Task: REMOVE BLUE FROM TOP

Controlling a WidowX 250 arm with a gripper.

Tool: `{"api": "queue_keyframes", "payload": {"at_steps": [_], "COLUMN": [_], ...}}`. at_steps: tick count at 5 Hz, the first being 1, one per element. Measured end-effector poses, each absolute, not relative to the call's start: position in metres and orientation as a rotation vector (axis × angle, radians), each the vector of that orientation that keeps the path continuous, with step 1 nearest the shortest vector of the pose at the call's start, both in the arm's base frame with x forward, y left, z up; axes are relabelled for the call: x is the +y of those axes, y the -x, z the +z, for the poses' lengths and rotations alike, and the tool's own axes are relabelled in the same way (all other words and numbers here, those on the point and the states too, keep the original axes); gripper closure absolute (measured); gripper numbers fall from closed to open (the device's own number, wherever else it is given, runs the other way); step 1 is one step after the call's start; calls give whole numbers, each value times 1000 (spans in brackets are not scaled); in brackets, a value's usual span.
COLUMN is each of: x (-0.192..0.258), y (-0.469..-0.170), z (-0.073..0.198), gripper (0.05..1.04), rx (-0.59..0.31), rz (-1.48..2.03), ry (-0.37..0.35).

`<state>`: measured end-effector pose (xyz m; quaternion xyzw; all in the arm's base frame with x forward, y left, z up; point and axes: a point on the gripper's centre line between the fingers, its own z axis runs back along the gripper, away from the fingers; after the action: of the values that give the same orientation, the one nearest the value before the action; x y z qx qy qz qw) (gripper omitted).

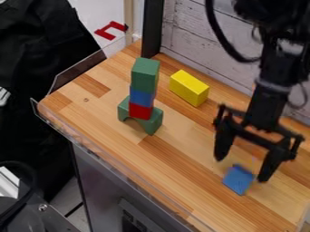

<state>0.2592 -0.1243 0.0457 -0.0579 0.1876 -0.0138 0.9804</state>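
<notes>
Grpr [241, 170] wide, R near, by blue blk [239, 180]. L: grn blk [144, 76] on blue cube [142, 96] on red [140, 110], w/ arch [154, 123]. Yel blk [189, 88] far.

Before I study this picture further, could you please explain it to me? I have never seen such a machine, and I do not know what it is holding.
The black machine at the right is a robot arm. At its lower end is a gripper, a kind of hand with two fingers. There is one picture, taken by a fixed camera that looks down at a slant on a wooden work surface.

Below the open gripper lies a blue block. It seems to rest on the wood, so I would say that nothing is held.

To the left is a small tower: a green block on top, a blue one under it, then a red block, with a green arch at the bottom. Behind it lies a yellow block.
</notes>
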Motion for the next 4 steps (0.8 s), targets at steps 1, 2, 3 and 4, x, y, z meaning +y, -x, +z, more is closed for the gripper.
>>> {"api": "queue_keyframes", "payload": {"at_steps": [1,2,3,4], "x": [-121,-105,-90,-77], "y": [-262,-257,-253,-254], "z": [72,122,149,149], "gripper": [83,83,83,83], "rx": [301,173,56,39], "rz": [-5,34,71,88], "ry": [111,142,244,193]}}
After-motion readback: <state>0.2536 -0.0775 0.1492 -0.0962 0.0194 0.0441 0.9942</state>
